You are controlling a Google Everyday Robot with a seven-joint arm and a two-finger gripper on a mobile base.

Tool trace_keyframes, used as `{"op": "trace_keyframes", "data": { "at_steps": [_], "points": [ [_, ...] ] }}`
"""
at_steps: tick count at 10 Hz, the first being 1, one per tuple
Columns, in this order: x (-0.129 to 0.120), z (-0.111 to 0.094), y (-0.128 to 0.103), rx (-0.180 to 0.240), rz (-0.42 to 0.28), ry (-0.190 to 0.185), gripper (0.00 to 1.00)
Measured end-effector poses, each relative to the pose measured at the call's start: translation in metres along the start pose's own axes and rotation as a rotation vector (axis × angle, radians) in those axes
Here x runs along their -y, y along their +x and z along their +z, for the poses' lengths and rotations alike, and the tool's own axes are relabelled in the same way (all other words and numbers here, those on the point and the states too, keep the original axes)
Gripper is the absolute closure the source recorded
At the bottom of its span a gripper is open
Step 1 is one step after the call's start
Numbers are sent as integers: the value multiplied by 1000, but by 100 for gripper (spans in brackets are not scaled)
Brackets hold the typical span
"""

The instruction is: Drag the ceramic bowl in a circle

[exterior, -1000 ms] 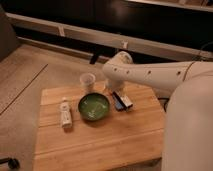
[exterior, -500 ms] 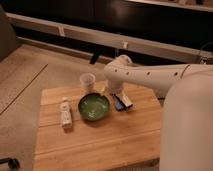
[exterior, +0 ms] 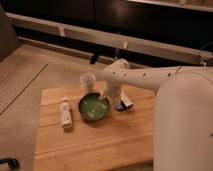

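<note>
The ceramic bowl (exterior: 94, 106), round, glossy green with a dark rim, sits near the middle of the wooden table (exterior: 95, 142). My white arm reaches in from the right, and my gripper (exterior: 104, 96) hangs at the bowl's far right rim, its tip at or just inside the rim. A small pale translucent cup (exterior: 88, 81) stands just behind the bowl, to the left of the gripper.
A small white bottle (exterior: 65, 112) lies left of the bowl. A dark packet with a white label (exterior: 123, 103) lies right of the bowl, under my arm. My arm's white body (exterior: 182, 125) covers the table's right side. Beyond the table are floor and a dark wall.
My arm has moved mainly down, lowering the gripper at the bowl's right rim. The bowl has not visibly moved.
</note>
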Motion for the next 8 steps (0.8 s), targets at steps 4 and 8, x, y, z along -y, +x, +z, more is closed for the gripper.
{"op": "trace_keyframes", "data": {
  "at_steps": [4, 8],
  "points": [
    [-6, 37, 11, -88, -10, 14, 35],
    [2, 71, 15, -140, -8, 69, 48]
  ]
}}
